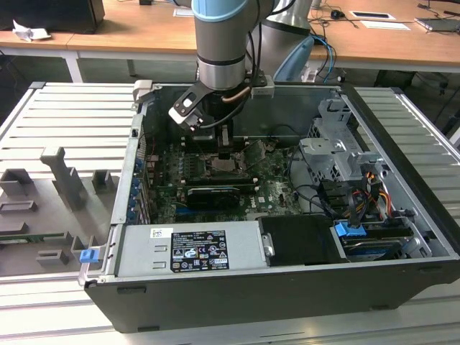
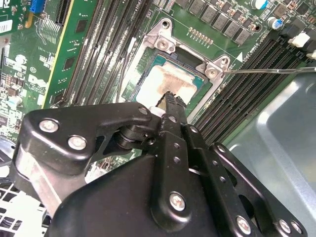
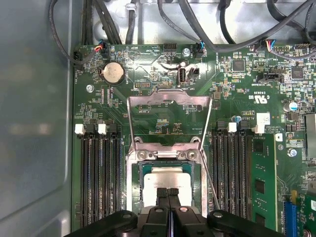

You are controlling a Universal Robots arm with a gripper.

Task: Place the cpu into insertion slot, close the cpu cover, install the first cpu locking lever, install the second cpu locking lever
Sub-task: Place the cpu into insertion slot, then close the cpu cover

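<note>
First wrist view is showing the black gripper (image 3: 168, 191), fingers pressed together, seemingly hovering over the light, stiff, fragile silver-grey square cpu (image 3: 165, 176) sitting inside the black-rimmed insertion slot (image 3: 140, 180), best gripped edgewise.

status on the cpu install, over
end effector shut, tips at cpu. cpu lying in insertion slot. cpu cover open, folded back.

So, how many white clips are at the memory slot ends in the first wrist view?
4 white clips: two on one side of the cpu, two on the other side. The gripper may hide more.
</note>
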